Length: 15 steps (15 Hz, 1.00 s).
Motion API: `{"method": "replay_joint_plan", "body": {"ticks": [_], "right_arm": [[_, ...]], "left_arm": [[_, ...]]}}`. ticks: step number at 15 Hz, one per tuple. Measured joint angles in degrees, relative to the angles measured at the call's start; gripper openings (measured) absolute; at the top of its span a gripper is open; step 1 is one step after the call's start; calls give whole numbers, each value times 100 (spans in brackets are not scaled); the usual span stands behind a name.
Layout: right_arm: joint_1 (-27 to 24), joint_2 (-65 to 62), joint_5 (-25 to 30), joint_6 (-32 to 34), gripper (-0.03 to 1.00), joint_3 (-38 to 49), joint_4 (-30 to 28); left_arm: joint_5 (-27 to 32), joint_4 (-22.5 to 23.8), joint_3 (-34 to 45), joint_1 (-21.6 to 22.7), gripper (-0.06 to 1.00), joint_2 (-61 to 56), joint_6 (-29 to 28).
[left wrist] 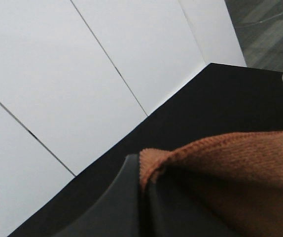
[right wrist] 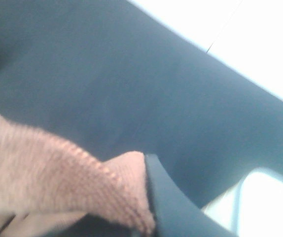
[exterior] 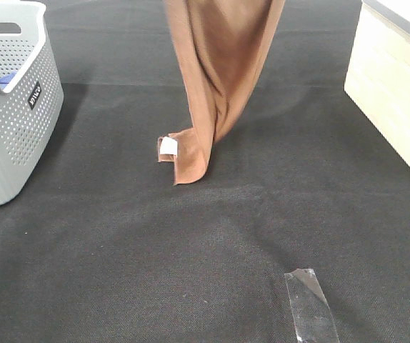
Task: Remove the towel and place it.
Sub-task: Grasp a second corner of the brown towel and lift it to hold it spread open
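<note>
Black worktop point(exterior: 191, 250), grey basket point(exterior: 12, 128) on it. Towel point(exterior: 219, 64) hangs right of basket, lower end touching worktop. Left tool point(left wrist: 142, 190) and right tool point(right wrist: 150, 207) each pinched tight on towel hem. I judge: carrying step. Next: pick place, lower, release.

The tabletop point(exterior: 119, 250) had a black, coarse-woven surface that filled the whole exterior view. At its left side stood a grey perforated basket point(exterior: 19, 121), with a small dark label point(exterior: 34, 94) on the wall that faced the middle. At the far right sat a cream-coloured box point(exterior: 391, 93), its lower edge resting on the black surface. Between them, well apart from both, the lower end of the brown towel point(exterior: 219, 71) touched the tabletop. Its corner was folded over there, with a white tag point(exterior: 168, 146) showing. Near the front, right of the middle, a strip of clear shiny film point(exterior: 311, 307) lay flat.
</note>
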Motion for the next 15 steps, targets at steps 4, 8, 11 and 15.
{"method": "replay_joint_plan", "body": {"ticks": [4, 8, 11, 15], "right_arm": [[0, 132, -1937, -23, 1, 0, 11], [0, 384, -3209, -292, 1, 0, 74], [0, 596, -3816, -504, 1, 0, 178], [0, 1186, -5271, -510, 1, 0, 229]], "left_arm": [[-1197, 0, 0, 424, 0, 189, 6], [-2979, 0, 0, 802, 0, 481, 6], [-3885, 0, 0, 957, 0, 751, 6], [-5220, 17, 0, 1163, 0, 1295, 6]]}}
